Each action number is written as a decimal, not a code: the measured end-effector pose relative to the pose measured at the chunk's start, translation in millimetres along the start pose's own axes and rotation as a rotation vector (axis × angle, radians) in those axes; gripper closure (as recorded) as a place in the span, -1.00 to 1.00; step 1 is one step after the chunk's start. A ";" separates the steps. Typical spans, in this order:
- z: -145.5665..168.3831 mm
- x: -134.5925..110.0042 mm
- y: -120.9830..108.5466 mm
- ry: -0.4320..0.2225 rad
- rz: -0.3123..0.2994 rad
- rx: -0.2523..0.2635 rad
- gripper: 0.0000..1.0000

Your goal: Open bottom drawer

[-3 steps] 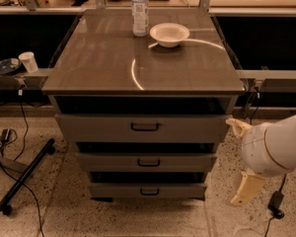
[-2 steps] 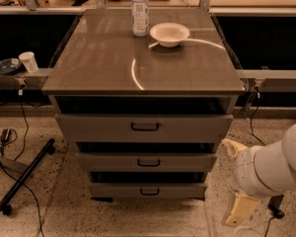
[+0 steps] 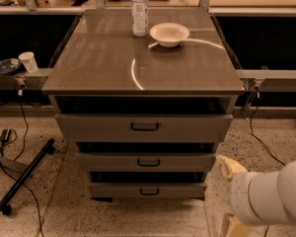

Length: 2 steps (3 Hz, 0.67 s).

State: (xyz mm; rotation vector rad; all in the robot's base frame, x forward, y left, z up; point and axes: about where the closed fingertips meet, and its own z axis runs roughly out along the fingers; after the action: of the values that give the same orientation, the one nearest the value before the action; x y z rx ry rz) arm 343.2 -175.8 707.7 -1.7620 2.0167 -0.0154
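The bottom drawer (image 3: 147, 190) is the lowest of three fronts under the desk's (image 3: 98, 68) front edge, with its black loop handle (image 3: 149, 191) in the middle. The pincer (image 3: 226, 194) hangs low beside the floor, below the desk's front right corner and right of that drawer. It is spread wide and holds nothing, well apart from the handle. A water bottle (image 3: 140, 9) and a white bowl (image 3: 169, 33) stand near the desk's back edge. A black stand leg (image 3: 24, 177) and cables lie on the floor to the left.

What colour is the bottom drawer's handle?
Black, clearest in the camera view; the gripper hovers right of the bottom drawer.
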 end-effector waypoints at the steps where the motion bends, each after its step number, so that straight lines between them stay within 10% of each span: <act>1: 21.0 1.8 60.2 -0.017 -0.020 0.019 -1.00; 2: 25.3 -0.3 57.9 -0.026 -0.021 0.021 -1.00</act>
State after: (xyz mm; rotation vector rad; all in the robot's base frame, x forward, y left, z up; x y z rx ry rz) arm 297.8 -157.9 667.7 -1.7619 1.9730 -0.0199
